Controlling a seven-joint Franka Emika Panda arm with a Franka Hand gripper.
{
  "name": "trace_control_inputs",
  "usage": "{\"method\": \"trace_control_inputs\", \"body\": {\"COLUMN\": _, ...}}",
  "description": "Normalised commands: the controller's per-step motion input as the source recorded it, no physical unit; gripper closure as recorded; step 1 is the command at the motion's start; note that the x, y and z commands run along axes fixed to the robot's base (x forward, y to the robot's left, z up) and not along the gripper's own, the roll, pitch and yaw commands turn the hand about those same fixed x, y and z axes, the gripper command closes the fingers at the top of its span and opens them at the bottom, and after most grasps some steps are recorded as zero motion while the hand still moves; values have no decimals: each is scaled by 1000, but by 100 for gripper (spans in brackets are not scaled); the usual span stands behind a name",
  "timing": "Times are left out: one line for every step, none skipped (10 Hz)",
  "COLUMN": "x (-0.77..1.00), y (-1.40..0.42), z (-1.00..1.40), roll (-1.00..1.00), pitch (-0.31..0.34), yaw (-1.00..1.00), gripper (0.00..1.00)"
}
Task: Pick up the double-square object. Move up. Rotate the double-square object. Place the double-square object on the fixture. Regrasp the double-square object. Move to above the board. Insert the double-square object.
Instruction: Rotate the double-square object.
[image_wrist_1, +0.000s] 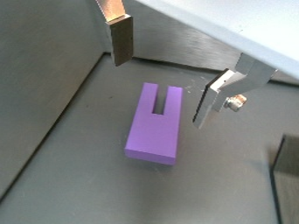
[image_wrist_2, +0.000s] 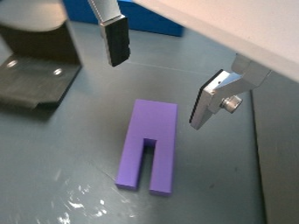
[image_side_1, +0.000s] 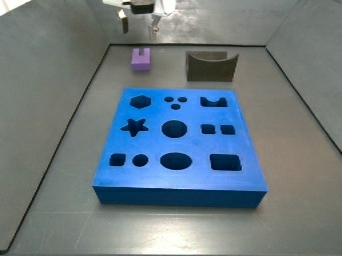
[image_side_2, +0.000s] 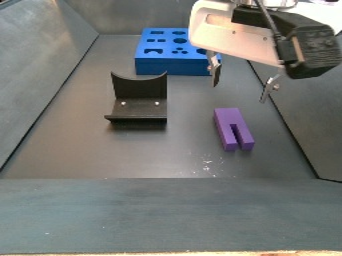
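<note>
**Open jaws above a flat-lying block: the grasp is where it could slip**

The gripper (image_wrist_2: 158, 77) hangs above the double-square object (image_wrist_2: 147, 157) with its jaws spread wide and nothing between them; one finger (image_wrist_1: 121, 41) stands off past the block's notched end in a wrist view, so the jaws do not look centred over the block; a descent from here could catch only the two prongs, or set a pad on top of the piece, and the block might skid or tip on the smooth floor.

The double-square object (image_side_2: 235, 128) lies flat on the grey floor, beside the fixture (image_side_2: 136, 101) and apart from it, with the board (image_side_2: 173, 51) further off; in a side view (image_side_1: 140, 59) it sits just beyond the board's far edge.

Its long axis lies along the floor; the notch opens at one short end, and in a side view that end faces the camera, away from the board.
</note>
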Motion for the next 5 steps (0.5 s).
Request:
{"method": "trace_control_inputs", "body": {"x": 39, "y": -3, "z": -31, "roll": 8, "pitch": -36, "yaw": 1000, "gripper": 0}}
{"method": "trace_control_inputs", "body": {"x": 39, "y": -3, "z": -31, "roll": 9, "pitch": -40, "yaw": 1000, "gripper": 0}}
{"method": "trace_control_inputs", "body": {"x": 39, "y": -3, "z": -31, "roll": 11, "pitch": -49, "yaw": 1000, "gripper": 0}}
{"method": "trace_control_inputs", "body": {"x": 38, "y": -3, "z": -32, "roll": 13, "pitch": -58, "yaw": 1000, "gripper": 0}}
{"method": "trace_control_inputs", "body": {"x": 37, "y": -3, "z": -32, "roll": 17, "pitch": -73, "yaw": 916, "gripper": 0}}
